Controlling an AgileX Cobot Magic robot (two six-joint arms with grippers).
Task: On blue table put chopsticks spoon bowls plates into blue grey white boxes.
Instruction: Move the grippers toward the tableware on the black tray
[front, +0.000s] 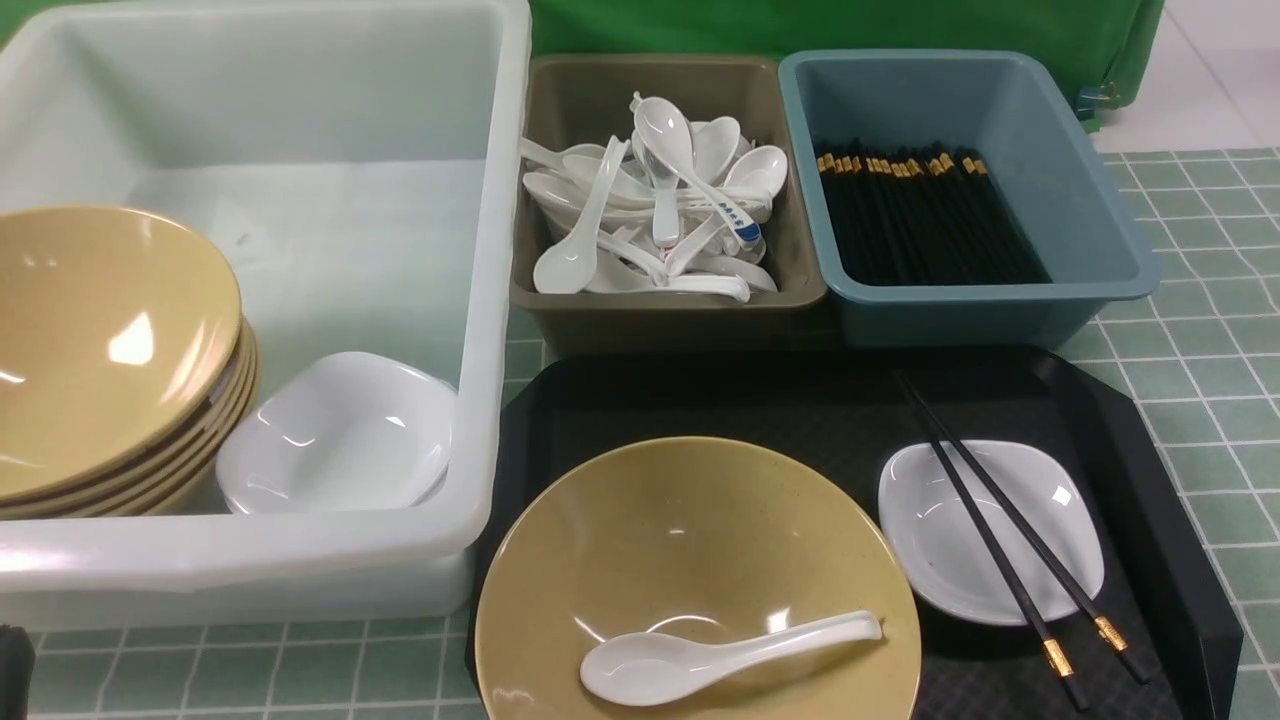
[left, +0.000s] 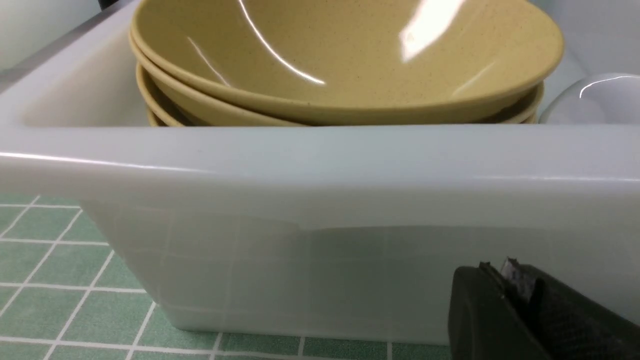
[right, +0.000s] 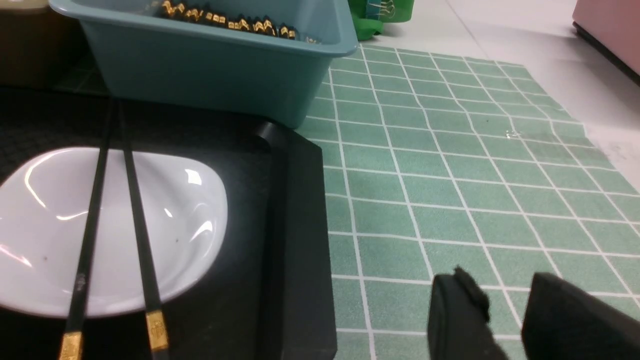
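On the black tray, a tan bowl holds the plain white spoon. To its right, two black chopsticks lie across a white plate; both also show in the right wrist view, chopsticks on plate. The white tub holds stacked tan bowls and a white plate. My left gripper is shut and empty, low before the tub's front wall. My right gripper is open and empty over the blue table, right of the tray.
The grey-brown box holds several white spoons, one with blue print. The blue box holds several chopsticks. Both stand behind the black tray, whose raised rim lies between my right gripper and the plate.
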